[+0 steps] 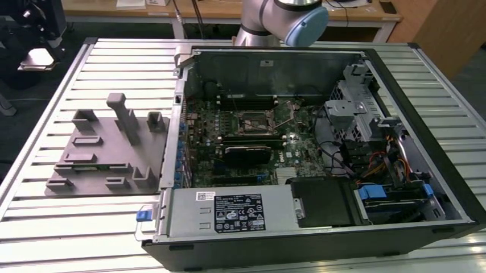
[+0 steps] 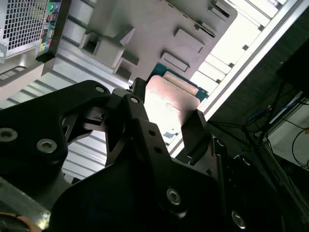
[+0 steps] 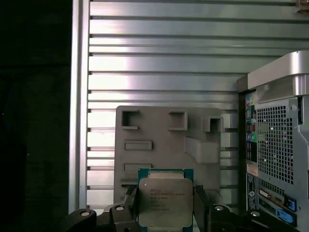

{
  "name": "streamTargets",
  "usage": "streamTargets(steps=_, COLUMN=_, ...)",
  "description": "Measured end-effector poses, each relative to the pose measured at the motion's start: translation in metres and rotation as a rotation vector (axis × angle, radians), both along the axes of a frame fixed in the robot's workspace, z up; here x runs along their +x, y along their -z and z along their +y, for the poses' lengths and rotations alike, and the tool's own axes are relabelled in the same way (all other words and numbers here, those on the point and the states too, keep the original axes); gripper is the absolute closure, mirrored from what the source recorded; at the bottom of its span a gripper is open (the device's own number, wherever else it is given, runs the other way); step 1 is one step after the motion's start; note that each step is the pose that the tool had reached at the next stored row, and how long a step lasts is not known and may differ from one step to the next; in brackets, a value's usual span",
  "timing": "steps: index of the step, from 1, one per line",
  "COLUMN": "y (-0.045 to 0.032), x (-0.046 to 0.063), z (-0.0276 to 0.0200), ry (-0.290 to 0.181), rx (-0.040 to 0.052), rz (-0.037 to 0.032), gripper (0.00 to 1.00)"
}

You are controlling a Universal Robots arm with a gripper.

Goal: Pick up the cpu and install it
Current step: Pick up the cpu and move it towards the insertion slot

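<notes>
An open computer case (image 1: 425,187) is shown lying on a slatted metal table (image 1: 114,51). The motherboard socket (image 1: 254,120) inside is left uncovered from above, but it is hemmed in by memory slots (image 1: 247,102) on two opposite sides. A drive cage (image 1: 353,108) and loose cables (image 1: 372,165) are crowded towards the exterior view's right. Table room beside the case is taken by a grey fixture (image 1: 99,153) with upright posts (image 1: 122,116). In the first wrist view, the gap between the fingers of the gripper (image 3: 165,203) is occupied by the cpu (image 3: 165,193).
</notes>
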State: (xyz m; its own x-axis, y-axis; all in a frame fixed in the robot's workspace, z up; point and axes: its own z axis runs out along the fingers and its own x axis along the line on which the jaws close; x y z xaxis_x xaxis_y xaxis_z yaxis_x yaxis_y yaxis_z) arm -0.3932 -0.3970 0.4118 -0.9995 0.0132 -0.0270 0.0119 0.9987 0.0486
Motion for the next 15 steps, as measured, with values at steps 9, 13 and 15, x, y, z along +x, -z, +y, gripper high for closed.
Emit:
streamTargets(steps=9, y=0.0000, x=0.012, z=0.0011, ry=0.000, rx=0.0000, rz=0.0000, gripper=0.46)
streamTargets(steps=13, y=-0.0001, x=0.016, z=0.0016, ry=0.000, rx=-0.0001, rz=0.0001, gripper=0.46)
streamTargets(steps=15, y=0.0000, x=0.017, z=0.0018, ry=0.000, rx=0.0000, rz=0.0001, gripper=0.46)
